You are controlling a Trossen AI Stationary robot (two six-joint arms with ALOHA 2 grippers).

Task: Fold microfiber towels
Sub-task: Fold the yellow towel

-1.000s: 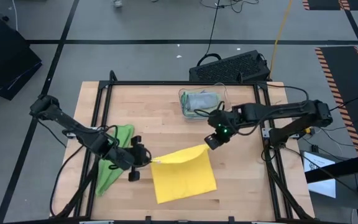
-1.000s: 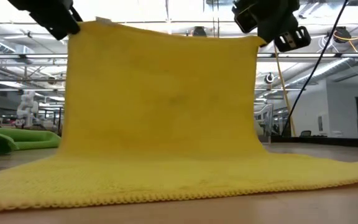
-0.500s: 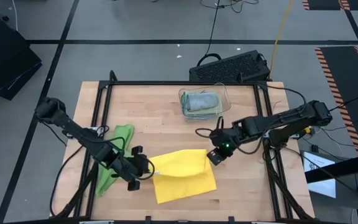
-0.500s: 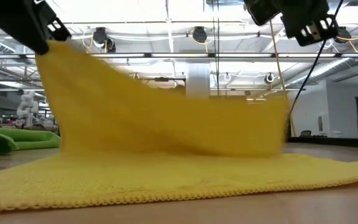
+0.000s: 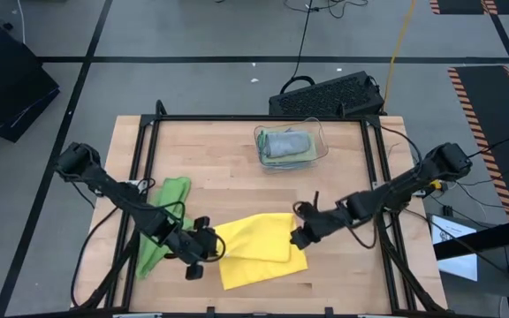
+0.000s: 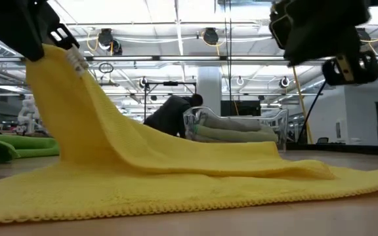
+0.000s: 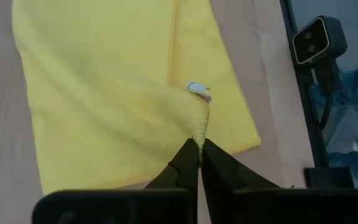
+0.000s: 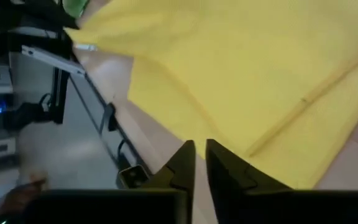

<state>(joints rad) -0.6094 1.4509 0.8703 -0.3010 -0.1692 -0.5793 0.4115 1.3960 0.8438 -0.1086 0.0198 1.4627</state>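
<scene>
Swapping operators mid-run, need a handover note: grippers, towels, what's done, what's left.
Left gripper: shut on a corner of the yellow towel, held raised over the towel's left side.
Right gripper: fingers slightly apart, nothing between them; it sits at the towel's right edge, its corner already let go.
Yellow towel: front centre of the table, far edge brought forward over the rest, right side down, left corner not yet laid.
Bright green towel: crumpled at left, unfolded.
Clear bin at back holds folded towels.
Left: lay the left corner, finish the yellow fold, then fold the green one.
</scene>
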